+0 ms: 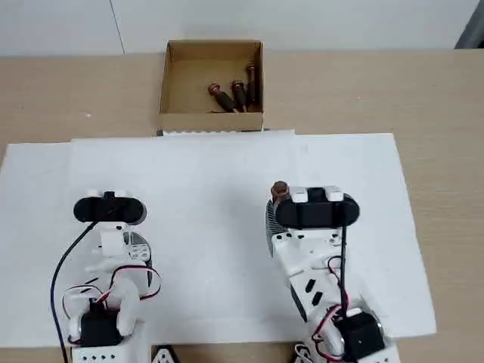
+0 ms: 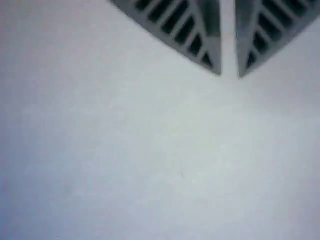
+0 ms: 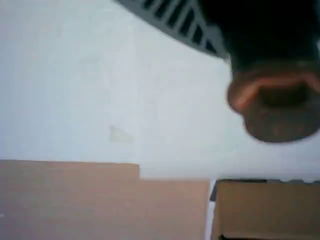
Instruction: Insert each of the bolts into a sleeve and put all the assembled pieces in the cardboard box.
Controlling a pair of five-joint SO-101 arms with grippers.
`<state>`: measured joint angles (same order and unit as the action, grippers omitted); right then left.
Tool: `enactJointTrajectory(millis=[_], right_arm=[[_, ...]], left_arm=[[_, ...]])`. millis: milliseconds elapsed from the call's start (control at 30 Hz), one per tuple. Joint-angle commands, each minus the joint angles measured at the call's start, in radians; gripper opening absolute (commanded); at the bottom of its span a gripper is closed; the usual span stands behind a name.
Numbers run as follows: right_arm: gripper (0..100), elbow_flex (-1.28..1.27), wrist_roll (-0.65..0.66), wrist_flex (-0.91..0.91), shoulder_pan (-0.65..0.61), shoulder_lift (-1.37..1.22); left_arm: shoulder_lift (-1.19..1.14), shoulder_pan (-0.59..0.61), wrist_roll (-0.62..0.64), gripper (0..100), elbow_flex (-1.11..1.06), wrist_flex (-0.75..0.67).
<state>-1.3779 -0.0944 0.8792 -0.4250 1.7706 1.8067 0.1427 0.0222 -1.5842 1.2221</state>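
The cardboard box (image 1: 175, 85) stands at the far middle of the table, with three brown assembled pieces (image 1: 236, 94) lying inside. My right gripper (image 1: 280, 200) hovers over the white paper, shut on another brown assembled piece (image 3: 274, 106) whose rounded end (image 1: 280, 187) pokes out toward the box. A corner of the box (image 3: 265, 210) appears ahead in the right wrist view. My left gripper (image 2: 229, 71) hangs low over bare paper at the near left, its ribbed fingers (image 2: 192, 30) together with only a thin slit between them and nothing held.
A large white paper sheet (image 1: 219, 227) covers the wooden table (image 1: 439, 98) from the box to the near edge. Both arm bases with their wiring (image 1: 98, 318) sit at the near edge.
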Motion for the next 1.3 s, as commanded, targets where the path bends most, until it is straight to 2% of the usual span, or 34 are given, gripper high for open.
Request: enactJointTrajectory(millis=[0, 333, 767, 1100, 1267], right_arm=[[0.4, 0.138, -0.011, 0.016, 0.008, -0.076], [0.4, 0.497, -0.009, -0.096, 0.013, -0.570], [0.4, 0.855, -0.008, -0.461, 0.059, -1.237], [0.4, 1.402, -0.003, -0.489, 0.059, -1.790], [0.4, 1.717, 0.078, -0.484, 0.054, -2.092]], left_arm=[[0.009, 0.008, 0.003, 1, 0.002, 0.003], [0.011, 0.011, 0.003, 1, 0.001, -0.002], [0.011, 0.009, 0.003, 1, 0.001, -0.002], [0.011, 0.009, 0.003, 1, 0.001, -0.002], [0.011, 0.009, 0.003, 1, 0.001, -0.002]])
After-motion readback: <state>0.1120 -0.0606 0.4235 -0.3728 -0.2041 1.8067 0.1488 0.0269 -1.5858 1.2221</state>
